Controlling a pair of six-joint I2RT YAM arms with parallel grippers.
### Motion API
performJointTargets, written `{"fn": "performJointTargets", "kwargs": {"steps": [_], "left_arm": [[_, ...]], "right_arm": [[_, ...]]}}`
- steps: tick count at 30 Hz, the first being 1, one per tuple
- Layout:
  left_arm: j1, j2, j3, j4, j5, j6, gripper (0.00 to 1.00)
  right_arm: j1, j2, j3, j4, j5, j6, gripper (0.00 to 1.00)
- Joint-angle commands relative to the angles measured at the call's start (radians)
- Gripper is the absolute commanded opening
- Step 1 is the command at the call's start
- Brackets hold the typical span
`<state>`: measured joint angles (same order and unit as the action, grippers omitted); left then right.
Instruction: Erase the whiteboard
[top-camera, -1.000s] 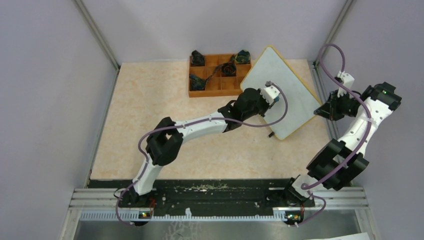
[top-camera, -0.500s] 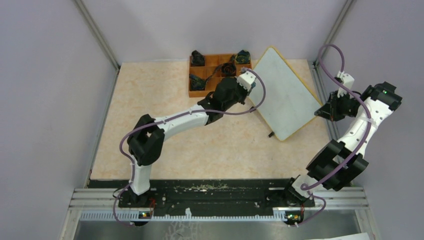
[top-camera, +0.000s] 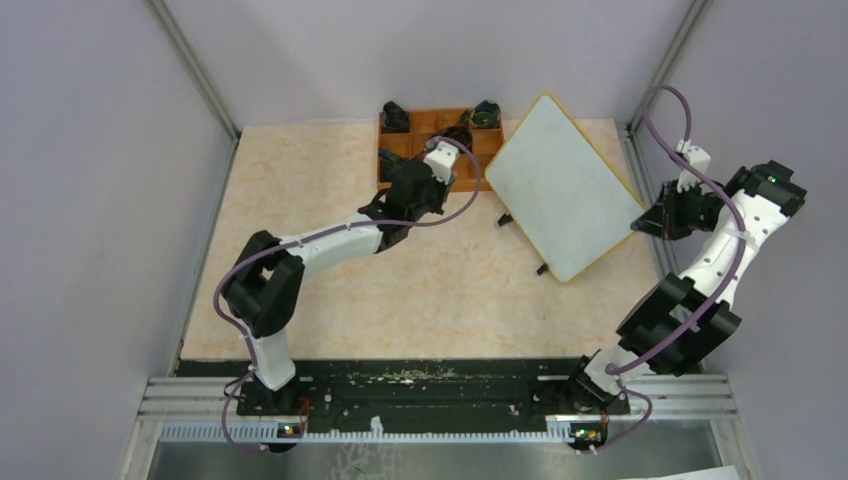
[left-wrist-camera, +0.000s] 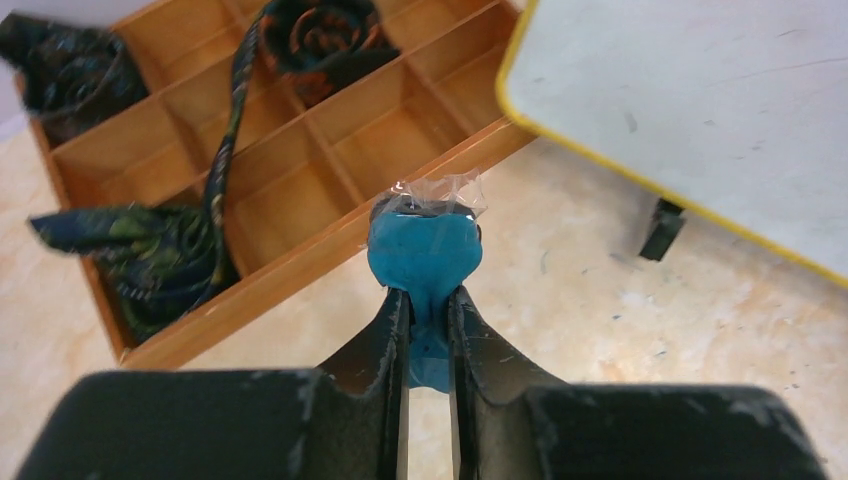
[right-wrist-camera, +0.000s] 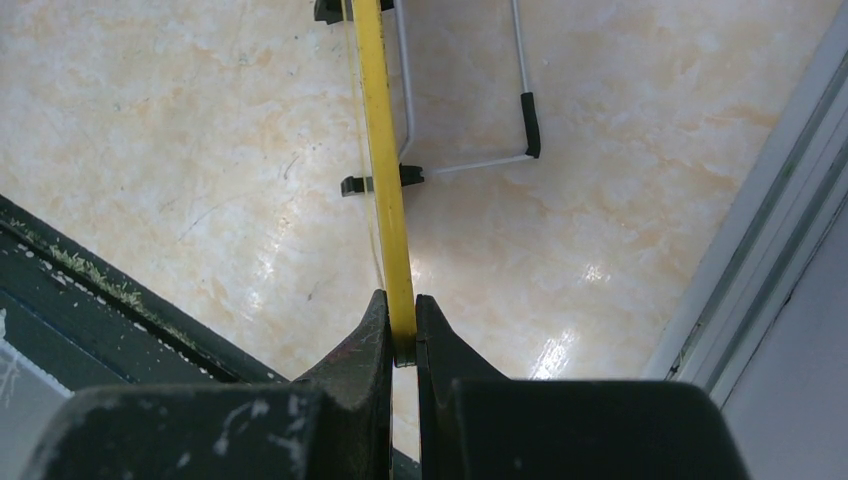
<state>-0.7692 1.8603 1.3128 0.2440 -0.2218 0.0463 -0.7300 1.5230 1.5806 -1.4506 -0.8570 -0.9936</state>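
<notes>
Left gripper (left-wrist-camera: 428, 300), clamped on a blue eraser (left-wrist-camera: 425, 250), has swung left off the whiteboard (top-camera: 565, 190); right gripper (right-wrist-camera: 400, 310), pinching its frame, should hold steady.

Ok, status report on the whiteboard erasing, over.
Left tool shut on blue eraser, off the whiteboard, by orange tray. Right tool shut on its edge. No writing visible. Nothing in the way.

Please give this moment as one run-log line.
left gripper: shut on blue pad, over tray | right gripper: shut on whiteboard edge | whiteboard: looks blank
</notes>
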Motion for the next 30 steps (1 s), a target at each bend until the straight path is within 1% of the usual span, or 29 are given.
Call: {"fn": "performJointTargets", "kwargs": {"steps": [1,7,15,24,30], "left_arm": [[0.02,-0.089,-0.06,-0.009,-0.045,-0.072,0.0],[0.029,-0.114,-0.115,-0.014,-0.046,-0.118,0.0],[0.061,-0.123,-0.189,0.005,-0.033,-0.144,0.0],[0.076,-0.113,-0.241,0.015,-0.016,-0.172,0.0],[0.077,-0.118,-0.264,0.007,-0.021,-0.181,0.0]], "right_arm": [[0.029,0.03,-0.01,-0.051,0.188,-0.064,0.0],[0.032,0.031,-0.012,-0.051,0.218,-0.071,0.0],[0.032,0.037,0.015,-0.053,0.245,-0.051,0.0],[0.047,0.034,0.015,-0.053,0.233,-0.036,0.0],[0.05,0.028,0.019,-0.052,0.254,-0.038,0.0]]}}
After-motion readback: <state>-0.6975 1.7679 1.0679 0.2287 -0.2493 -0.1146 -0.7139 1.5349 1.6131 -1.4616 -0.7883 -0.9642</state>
